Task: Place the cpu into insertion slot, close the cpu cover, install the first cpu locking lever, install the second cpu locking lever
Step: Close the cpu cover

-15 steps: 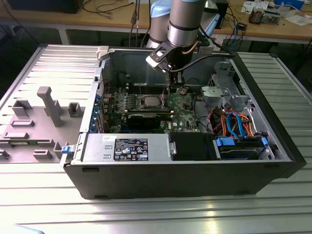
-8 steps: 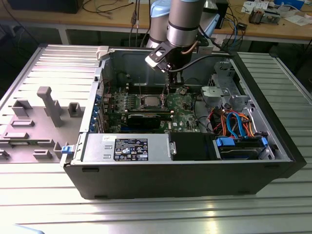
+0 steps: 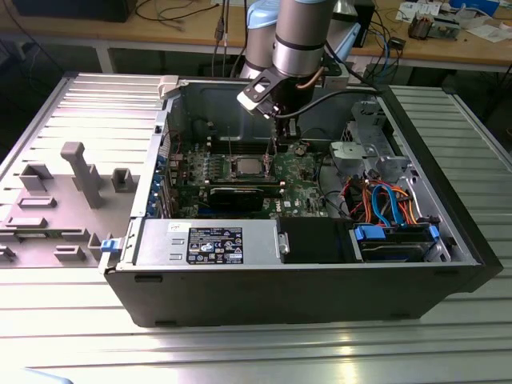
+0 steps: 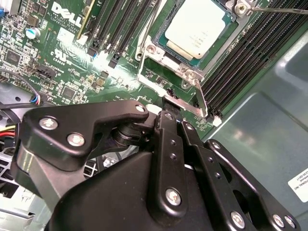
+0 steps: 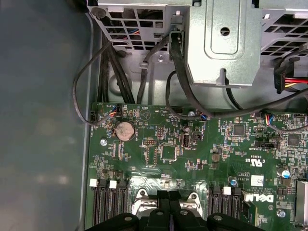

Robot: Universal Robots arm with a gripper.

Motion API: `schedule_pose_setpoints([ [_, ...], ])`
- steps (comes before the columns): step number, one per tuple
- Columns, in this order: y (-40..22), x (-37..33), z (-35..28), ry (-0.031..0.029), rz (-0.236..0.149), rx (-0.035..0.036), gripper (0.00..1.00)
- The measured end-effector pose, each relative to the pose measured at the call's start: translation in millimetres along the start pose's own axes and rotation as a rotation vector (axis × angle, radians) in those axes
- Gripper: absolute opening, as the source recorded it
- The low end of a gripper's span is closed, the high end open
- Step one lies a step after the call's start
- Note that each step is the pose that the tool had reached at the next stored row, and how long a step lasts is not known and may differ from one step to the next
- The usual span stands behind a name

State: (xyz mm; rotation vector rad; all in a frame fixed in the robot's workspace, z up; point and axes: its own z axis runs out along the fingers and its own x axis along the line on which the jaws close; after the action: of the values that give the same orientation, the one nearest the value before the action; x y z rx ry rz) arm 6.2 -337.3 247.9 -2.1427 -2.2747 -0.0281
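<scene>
Black gripper (image 4: 173,108) is seen pressed together, tip touching the edge of the raised cover (image 4: 199,96). Chip (image 4: 197,26) is already seated in the socket (image 4: 153,49), near the tip. Cover-closing step is judged in hand; cover needs tipping flat over the chip
</scene>
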Motion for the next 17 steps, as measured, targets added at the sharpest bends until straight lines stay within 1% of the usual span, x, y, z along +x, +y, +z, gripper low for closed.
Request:
schedule_pose_setpoints([
  [17,-3.3,0.2,0.2,0.0001,0.000,0.0000,0.11],
])
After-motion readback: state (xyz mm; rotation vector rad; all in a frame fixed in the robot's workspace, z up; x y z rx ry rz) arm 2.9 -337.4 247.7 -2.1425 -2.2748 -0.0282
